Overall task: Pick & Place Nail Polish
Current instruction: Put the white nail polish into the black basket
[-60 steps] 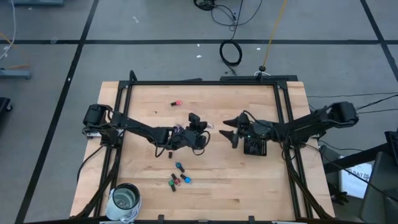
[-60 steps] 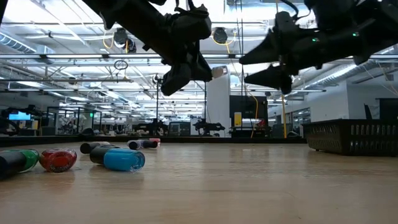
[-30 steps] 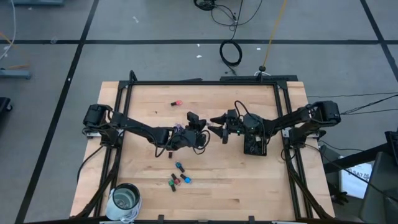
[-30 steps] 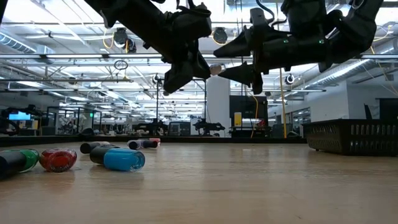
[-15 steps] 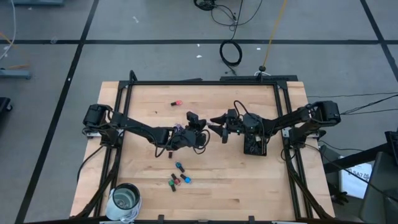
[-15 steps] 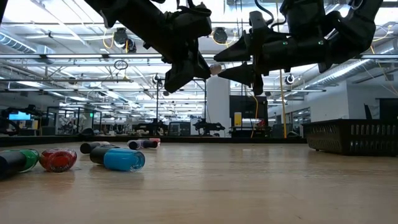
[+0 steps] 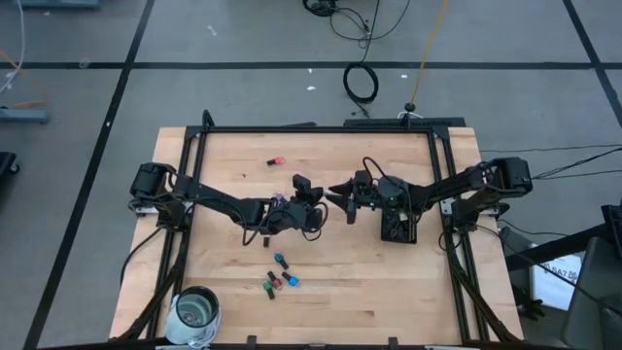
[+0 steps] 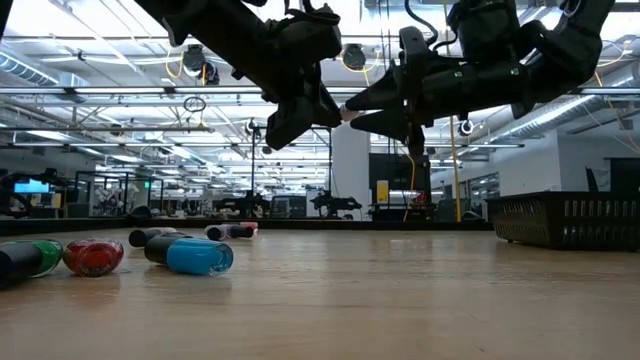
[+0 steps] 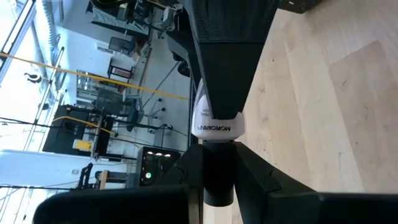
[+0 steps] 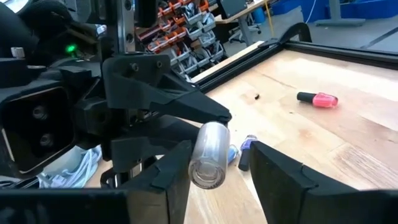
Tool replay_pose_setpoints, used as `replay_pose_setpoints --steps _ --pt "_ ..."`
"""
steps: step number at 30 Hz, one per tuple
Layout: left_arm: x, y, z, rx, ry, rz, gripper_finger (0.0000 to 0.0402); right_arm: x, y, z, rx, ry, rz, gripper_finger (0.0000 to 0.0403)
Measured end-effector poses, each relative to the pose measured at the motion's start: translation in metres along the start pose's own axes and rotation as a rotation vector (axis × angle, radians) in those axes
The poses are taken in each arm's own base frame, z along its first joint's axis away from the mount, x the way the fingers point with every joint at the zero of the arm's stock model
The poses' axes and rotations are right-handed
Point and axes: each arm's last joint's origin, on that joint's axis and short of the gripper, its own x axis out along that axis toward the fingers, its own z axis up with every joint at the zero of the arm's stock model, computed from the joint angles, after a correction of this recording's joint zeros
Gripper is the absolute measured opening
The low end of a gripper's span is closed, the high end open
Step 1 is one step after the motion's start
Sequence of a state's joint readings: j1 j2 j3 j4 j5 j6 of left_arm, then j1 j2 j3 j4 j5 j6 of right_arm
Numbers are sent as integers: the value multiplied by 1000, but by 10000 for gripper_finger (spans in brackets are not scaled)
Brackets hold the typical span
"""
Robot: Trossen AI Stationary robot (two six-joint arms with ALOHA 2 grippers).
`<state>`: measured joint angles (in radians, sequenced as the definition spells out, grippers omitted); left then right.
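Both arms meet in mid-air above the middle of the bench (image 7: 233, 165). The left pincer (image 7: 320, 204) is pinching a pale bottle (image 9: 216, 121) by its dark cap, so the glass body sticks out toward the other arm; the left wrist view shows lettering on that body and the cap clamped between the two dark fingers (image 9: 261, 180). The right pincer (image 7: 335, 195) is spread, its fingertips (image 10: 174, 165) on either side of the bottle's round base in the right wrist view, where I cannot tell if they touch it. In the low view the bottle (image 8: 347, 111) shows as a small light spot between the two pincers, well above the wood. Other bottles lie on the bench: a pink one (image 7: 275, 159) alone near the far edge, also seen beyond the pincers in the right wrist view (image 10: 318, 99); a dark one (image 7: 264, 239) near the left arm; and a small cluster toward the near side, with a blue one (image 8: 195, 255), a red one (image 8: 93, 257) and a green one (image 8: 35, 256) lying close to the low camera. A black tray (image 7: 399, 229) sits under the right arm on the right part of the bench, and a round jar (image 7: 195, 312) stands at the near left corner.
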<state>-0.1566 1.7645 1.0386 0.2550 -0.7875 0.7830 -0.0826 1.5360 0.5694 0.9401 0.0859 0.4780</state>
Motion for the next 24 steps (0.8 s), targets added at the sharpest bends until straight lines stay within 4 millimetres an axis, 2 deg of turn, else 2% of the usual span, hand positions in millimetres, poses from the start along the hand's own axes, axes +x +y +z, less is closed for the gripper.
replay_pose_setpoints --steps 7,14,21,24 --pt "0 0 1 -6 -25 -22 46 0 1 0 -26 6 23 115" --pt "0 0 1 -16 -36 -28 46 0 1 0 -62 15 54 67" --pt "0 -1 1 -42 -41 -37 47 0 1 -1 -100 23 55 67" --pt "0 2 3 -123 -43 -8 48 -1 2 1 -113 17 58 67"
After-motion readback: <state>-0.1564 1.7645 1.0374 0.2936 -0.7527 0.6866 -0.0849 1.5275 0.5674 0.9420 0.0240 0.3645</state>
